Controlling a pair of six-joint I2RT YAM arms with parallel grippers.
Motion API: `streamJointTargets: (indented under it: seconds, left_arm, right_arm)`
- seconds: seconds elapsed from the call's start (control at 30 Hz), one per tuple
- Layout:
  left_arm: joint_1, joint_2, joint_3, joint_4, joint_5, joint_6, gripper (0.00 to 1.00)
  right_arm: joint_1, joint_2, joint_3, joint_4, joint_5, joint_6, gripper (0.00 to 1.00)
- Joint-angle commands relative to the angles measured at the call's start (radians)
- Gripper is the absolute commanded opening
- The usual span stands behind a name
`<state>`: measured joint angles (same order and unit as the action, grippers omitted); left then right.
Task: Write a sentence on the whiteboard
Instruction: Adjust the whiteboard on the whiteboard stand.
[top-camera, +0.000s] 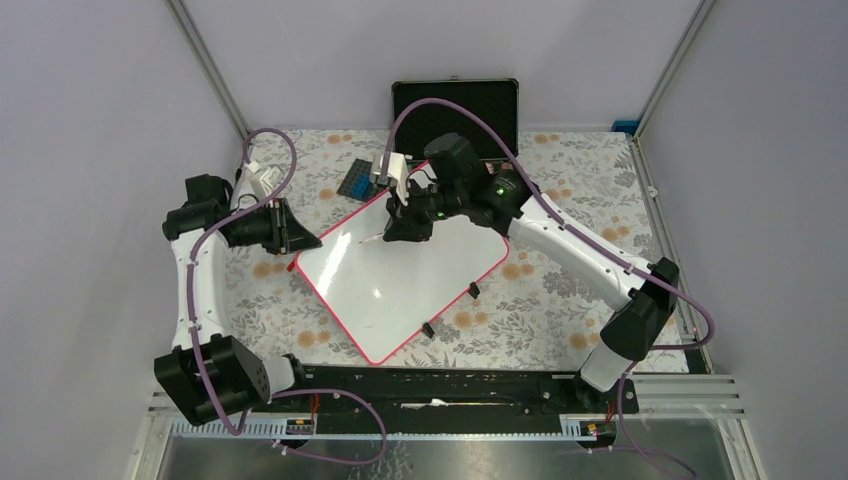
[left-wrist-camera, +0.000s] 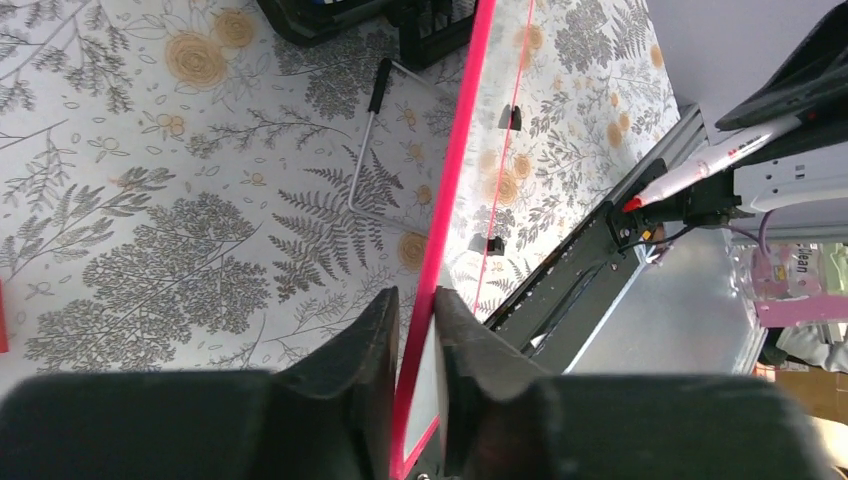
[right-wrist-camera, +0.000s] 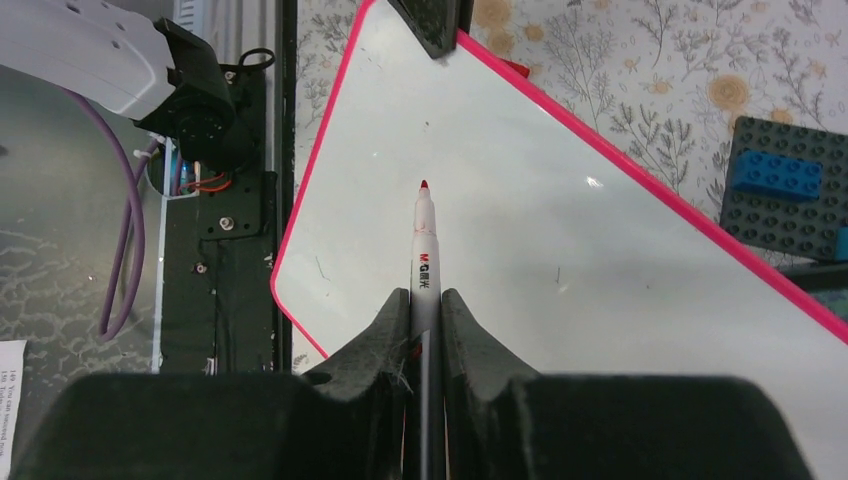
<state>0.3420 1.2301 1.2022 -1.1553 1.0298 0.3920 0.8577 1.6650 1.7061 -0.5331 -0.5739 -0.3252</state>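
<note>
Right hand (right-wrist-camera: 425, 297) tight on marker (right-wrist-camera: 424, 240) over whiteboard (right-wrist-camera: 600, 260), left hand (left-wrist-camera: 415, 297) tight on its edge.

**You are standing at a robotics lab test cell**

Plain pale grey panel walls (top-camera: 90, 120) close in your table on three sides, held by bare aluminium corner struts (top-camera: 208, 70). Your two white-and-black robot arms, left (top-camera: 180, 270) and right (top-camera: 580, 250), are bolted to a black metal mounting rail (top-camera: 450, 385), with purple cables (top-camera: 440, 101) looped over them. The floral-printed tablecloth (top-camera: 560, 290) carries staged props: a glossy white, pink-framed whiteboard (top-camera: 400, 290), a dark grey toy-brick baseplate (right-wrist-camera: 800, 225) and a black hard case (top-camera: 455, 100)
</note>
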Motion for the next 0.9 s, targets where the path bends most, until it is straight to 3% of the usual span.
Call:
streamJointTargets:
  seconds: [0.0,0.17,0.63,0.73,0.8,0.87]
  left_arm:
    - [-0.056,0.028,0.035,0.011,0.011,0.058,0.16]
    - [-0.134,0.086,0.100,0.011,-0.005,0.077,0.01]
    - [-0.207,0.178,0.155,0.016,-0.058,0.177,0.00]
    - [-0.207,0.139,0.139,0.007,-0.105,0.198,0.24]
    - [-0.201,0.102,0.123,0.042,-0.138,0.144,0.43]
    - [-0.185,0.068,0.110,0.072,-0.152,0.097,0.55]
  right_arm:
    - [0.011,0.000,0.083,-0.002,-0.071,-0.010,0.00]
    - [0.012,-0.011,0.076,-0.020,-0.076,-0.019,0.00]
    - [0.012,-0.020,0.074,-0.062,-0.089,-0.055,0.00]
    - [0.012,-0.025,0.069,-0.074,-0.085,-0.062,0.00]
    - [0.012,-0.024,0.068,-0.073,-0.082,-0.066,0.00]
    - [0.012,-0.020,0.071,-0.071,-0.069,-0.072,0.00]
